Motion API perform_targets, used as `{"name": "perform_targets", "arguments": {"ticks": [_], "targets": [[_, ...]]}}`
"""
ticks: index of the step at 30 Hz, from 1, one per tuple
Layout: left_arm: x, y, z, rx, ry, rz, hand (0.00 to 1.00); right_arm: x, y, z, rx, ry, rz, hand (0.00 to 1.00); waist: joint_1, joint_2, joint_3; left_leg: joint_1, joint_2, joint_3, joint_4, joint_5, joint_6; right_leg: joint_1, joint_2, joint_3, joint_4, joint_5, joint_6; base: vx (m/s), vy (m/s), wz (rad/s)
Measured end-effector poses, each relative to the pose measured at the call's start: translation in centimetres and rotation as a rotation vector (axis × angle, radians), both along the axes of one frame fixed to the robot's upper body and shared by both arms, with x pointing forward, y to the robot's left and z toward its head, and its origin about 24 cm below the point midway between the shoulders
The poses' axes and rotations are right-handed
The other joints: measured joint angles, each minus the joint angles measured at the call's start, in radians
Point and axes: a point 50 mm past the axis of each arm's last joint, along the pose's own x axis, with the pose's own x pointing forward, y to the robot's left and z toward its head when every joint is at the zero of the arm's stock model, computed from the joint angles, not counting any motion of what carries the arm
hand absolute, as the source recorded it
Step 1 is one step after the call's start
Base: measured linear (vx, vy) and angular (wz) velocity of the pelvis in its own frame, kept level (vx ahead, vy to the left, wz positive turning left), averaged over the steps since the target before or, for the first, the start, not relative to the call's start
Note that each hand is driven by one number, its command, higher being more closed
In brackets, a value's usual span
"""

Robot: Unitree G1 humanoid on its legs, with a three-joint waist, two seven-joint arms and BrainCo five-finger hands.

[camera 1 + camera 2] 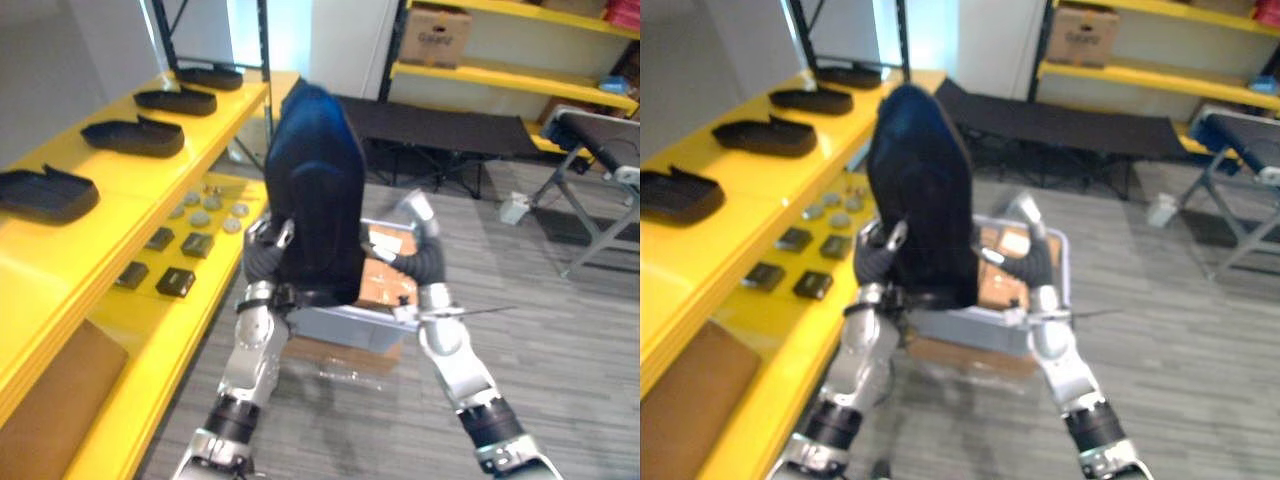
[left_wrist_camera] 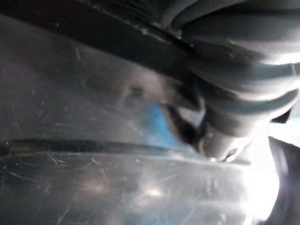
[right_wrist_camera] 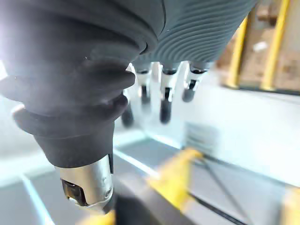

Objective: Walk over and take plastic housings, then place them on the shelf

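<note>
Presses left hand [image 1: 266,236] against left edge of upright dark housing [image 1: 315,190]; cannot tell its grip. Hangs right hand [image 1: 417,212] just right of housing, fingers straight, empty. Shows housing above grey bin [image 1: 350,325] of boxes [image 1: 385,280], beside yellow shelf [image 1: 130,185] bearing shelved housings [image 1: 133,136].

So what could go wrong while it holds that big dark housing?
The tall housing rests against the left hand while the right hand hangs open, apart from it, so it might tip and drop onto the grey bin. Swung towards the yellow shelf, it could knock the housings lying there.
</note>
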Motion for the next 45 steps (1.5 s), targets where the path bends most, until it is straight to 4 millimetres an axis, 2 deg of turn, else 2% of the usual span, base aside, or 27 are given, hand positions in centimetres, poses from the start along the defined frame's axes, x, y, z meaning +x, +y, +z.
{"name": "perform_targets", "arguments": {"ticks": [7,10,13,15,16,17,18,19,21,24,25,31,38,41,45], "targets": [[-1.5,3.9,-1.8,0.194,0.101,0.288,1.0,-1.6,-2.4,3.2,0.152,-0.137,0.068,0.0,-0.014,0.0,0.0,0.007,0.001,0.014,-0.004,-0.004,-0.003,-0.002,0.0,0.016,-0.002,-0.002,0.002,-0.03,0.01,-0.05],[-2.2,5.3,-2.4,0.222,0.134,0.377,1.0,-2.2,-3.7,3.1,0.204,-0.136,0.083,0.0,-0.017,-0.001,-0.001,0.007,0.002,0.023,-0.004,-0.004,-0.002,-0.004,0.0,0.019,-0.006,-0.001,0.002,0.01,0.004,-0.06],[-2.9,7.0,-2.7,0.216,0.153,0.476,1.0,-3.2,-5.7,0.7,0.262,-0.021,0.03,0.0,-0.02,-0.002,-0.001,0.007,0.002,0.026,-0.004,-0.007,-0.004,-0.004,0.001,0.02,-0.012,0.001,0.001,0.04,0.001,-0.03],[-3.7,8.2,-2.8,0.19,0.134,0.526,1.0,-4.1,-6.7,-2.5,0.282,0.154,-0.024,0.0,-0.027,-0.001,-0.001,0.005,0.002,0.028,-0.004,-0.01,-0.007,-0.008,0.001,0.021,-0.012,0.001,0.0,0.05,0.005,-0.04],[-3.9,8.4,-2.7,0.188,0.125,0.534,1.0,-4.3,-6.8,-3.3,0.293,0.196,-0.034,0.0,-0.03,-0.001,-0.001,0.004,0.002,0.03,-0.004,-0.011,-0.006,-0.011,0.001,0.022,-0.012,0.001,0.0,0.04,0.007,-0.08],[-4.6,8.6,-2.4,0.154,0.093,0.533,1.0,-4.7,-6.7,-5.4,0.324,0.306,-0.044,0.0,-0.039,-0.001,-0.001,0.001,0.002,0.034,-0.004,-0.014,-0.007,-0.017,0.001,0.026,-0.012,0.001,0.0,0.03,0.008,-0.08],[-5.1,8.5,-1.9,0.126,0.057,0.516,1.0,-5.3,-6.5,-7.9,0.376,0.417,-0.064,0.0,-0.045,-0.001,-0.001,-0.001,0.002,0.037,-0.004,-0.016,-0.007,-0.02,0.0,0.028,-0.012,0.001,0.0,0.03,0.009,-0.09],[-5.3,8.3,-1.7,0.104,0.036,0.501,1.0,-5.7,-6.5,-9.1,0.398,0.472,-0.084,0.0,-0.045,-0.001,-0.001,-0.001,0.002,0.039,-0.004,-0.018,-0.006,-0.022,0.0,0.03,-0.012,0.001,0.0,0.03,0.009,-0.09],[-6.2,7.3,-0.5,0.046,-0.055,0.433,1.0,-7.3,-6.0,-13.4,0.472,0.663,-0.15,0.0,-0.045,0.001,0.0,-0.002,0.002,0.053,-0.004,-0.022,-0.007,-0.034,0.0,0.047,-0.012,0.001,0.0,0.02,0.011,-0.16],[-7.0,6.1,0.4,-0.016,-0.127,0.32,1.0,-9.1,-6.1,-16.0,0.55,0.768,-0.243,0.0,-0.051,0.007,0.001,-0.007,0.001,0.052,-0.004,-0.023,-0.006,-0.036,-0.001,0.047,-0.012,0.0,0.001,0.0,0.004,-0.03],[-7.7,5.8,1.1,-0.061,-0.177,0.221,1.0,-9.6,-6.3,-16.8,0.588,0.752,-0.315,0.0,-0.051,0.029,0.013,-0.01,0.001,0.053,-0.004,-0.027,-0.005,-0.042,-0.002,0.047,-0.011,-0.005,0.001,0.0,0.0,0.0],[-7.7,5.7,1.3,-0.06,-0.184,0.215,1.0,-9.6,-6.4,-16.8,0.588,0.749,-0.319,0.0,-0.053,0.032,0.015,-0.01,0.001,0.051,-0.004,-0.027,-0.005,-0.042,-0.003,0.046,-0.007,-0.007,0.002,0.0,0.0,0.0],[-7.1,5.6,2.6,-0.102,-0.251,0.105,1.0,-9.7,-9.6,-15.4,0.573,0.656,-0.435,0.0,-0.069,0.051,0.03,-0.009,0.001,0.044,-0.004,-0.027,-0.004,-0.055,-0.01,0.057,0.047,-0.035,-0.001,0.0,0.002,0.02],[-6.7,5.3,3.0,-0.103,-0.268,0.094,1.0,-9.1,-10.0,-13.3,0.499,0.577,-0.408,0.0,-0.072,0.052,0.032,-0.008,0.001,0.03,-0.005,-0.027,-0.004,-0.047,-0.01,0.046,0.06,-0.046,0.001,0.0,-0.006,0.13],[-7.4,6.1,3.3,-0.072,-0.274,0.167,1.0,-6.6,-9.0,-10.9,0.411,0.494,-0.327,0.0,-0.054,0.059,0.038,-0.009,0.0,-0.027,-0.005,-0.024,-0.005,0.001,-0.009,-0.016,0.067,-0.069,0.006,-0.01,-0.018,0.38]]}}
